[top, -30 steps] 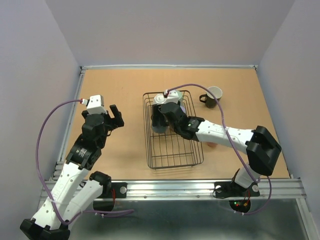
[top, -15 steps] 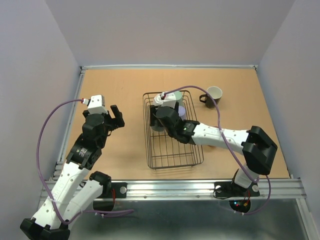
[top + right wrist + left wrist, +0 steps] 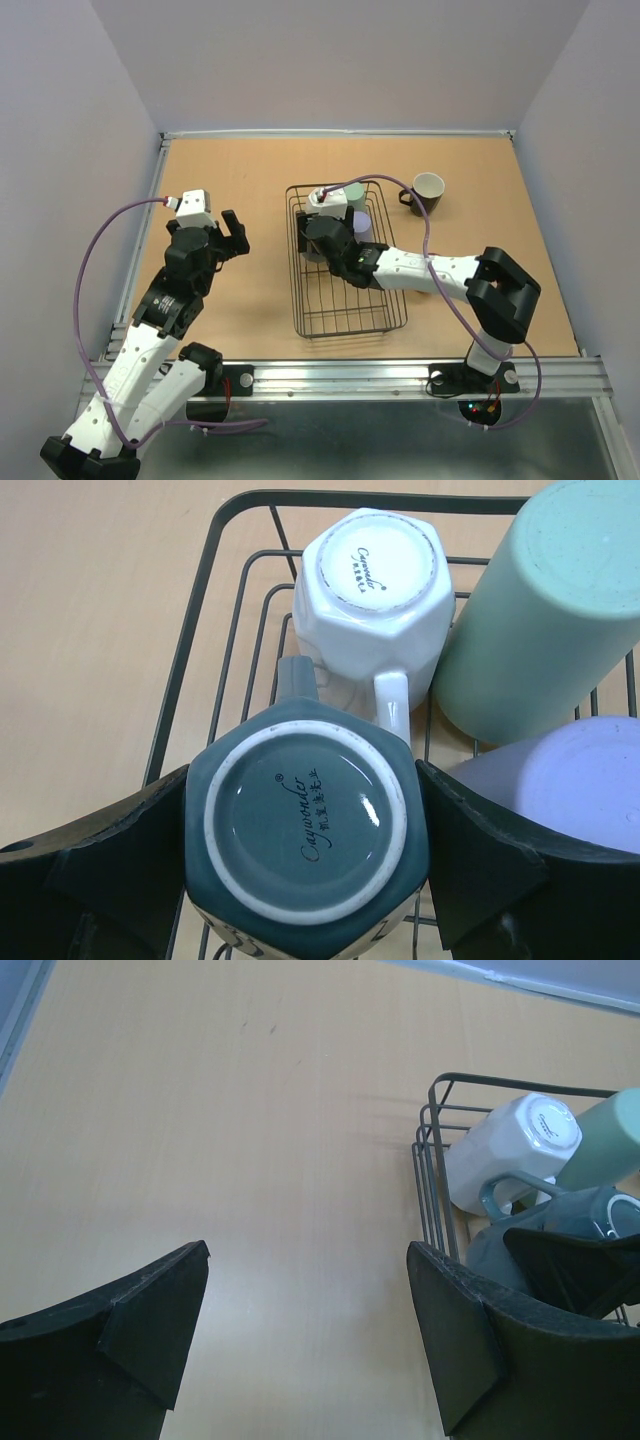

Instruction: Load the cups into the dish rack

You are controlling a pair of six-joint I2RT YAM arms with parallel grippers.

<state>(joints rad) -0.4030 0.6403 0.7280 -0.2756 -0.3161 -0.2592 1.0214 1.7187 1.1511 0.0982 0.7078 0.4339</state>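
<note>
Tan table (image 3: 250, 170) is walled far, left and right. The dish rack (image 3: 296, 290) stands mid-table with bare table on all 4 sides. The right hand (image 3: 300, 870) grips the grey mug (image 3: 305, 820), base up, in the rack's far left part. The white mug (image 3: 370, 570), base up, fills the far left corner just beyond; green tumbler (image 3: 545, 610) and lavender tumbler (image 3: 570, 780) crowd the right. The black mug (image 3: 428, 190) stands on the table off the rack's far right corner. The left hand (image 3: 307, 1250) hangs open over bare table left of the rack.
</note>
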